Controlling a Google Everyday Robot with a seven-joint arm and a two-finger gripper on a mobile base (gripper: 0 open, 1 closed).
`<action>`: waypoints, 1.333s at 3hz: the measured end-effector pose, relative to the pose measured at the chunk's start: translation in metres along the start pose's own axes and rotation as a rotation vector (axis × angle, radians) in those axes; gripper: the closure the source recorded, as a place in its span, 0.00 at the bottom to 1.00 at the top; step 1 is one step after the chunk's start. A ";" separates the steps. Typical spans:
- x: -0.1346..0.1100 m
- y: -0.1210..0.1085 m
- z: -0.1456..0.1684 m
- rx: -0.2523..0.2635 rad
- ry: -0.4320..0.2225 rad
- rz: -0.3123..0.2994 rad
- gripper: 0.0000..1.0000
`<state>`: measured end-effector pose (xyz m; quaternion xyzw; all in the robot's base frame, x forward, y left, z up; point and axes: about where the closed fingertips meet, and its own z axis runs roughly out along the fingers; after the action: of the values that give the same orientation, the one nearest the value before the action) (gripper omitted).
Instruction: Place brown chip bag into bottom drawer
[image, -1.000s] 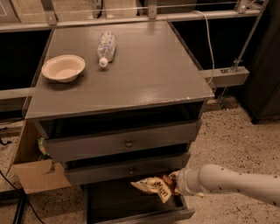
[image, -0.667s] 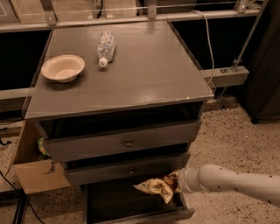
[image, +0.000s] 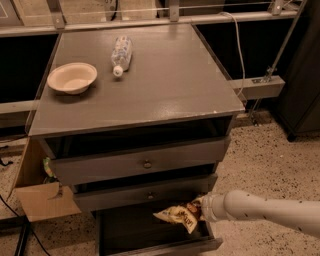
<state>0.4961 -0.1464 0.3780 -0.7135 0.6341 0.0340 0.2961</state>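
Observation:
The chip bag (image: 179, 214), pale yellow with brown patches, hangs over the open bottom drawer (image: 125, 230), just under the front of the middle drawer. My gripper (image: 196, 210) reaches in from the right on a white arm (image: 265, 210) and is shut on the bag's right end. The bag is held above the drawer's dark floor and is not resting on it. The drawer's front wall (image: 165, 247) shows at the lower edge of the view.
A pale bowl (image: 72, 77) and a clear plastic bottle (image: 121, 54) lie on the grey cabinet top (image: 165, 85). Two shallower drawers with round knobs (image: 147, 163) sit slightly open above. A cardboard box (image: 40, 197) stands at the left, a cable at the back right.
The gripper and bag have shifted slightly to the right and a little lower over the bottom drawer. Nothing else has moved.

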 end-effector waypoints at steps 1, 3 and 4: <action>0.008 0.002 0.018 0.011 -0.005 -0.004 1.00; 0.032 0.001 0.059 0.052 -0.022 -0.005 1.00; 0.030 0.019 0.109 0.082 -0.083 -0.039 1.00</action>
<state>0.5197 -0.1224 0.2684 -0.7110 0.6081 0.0320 0.3517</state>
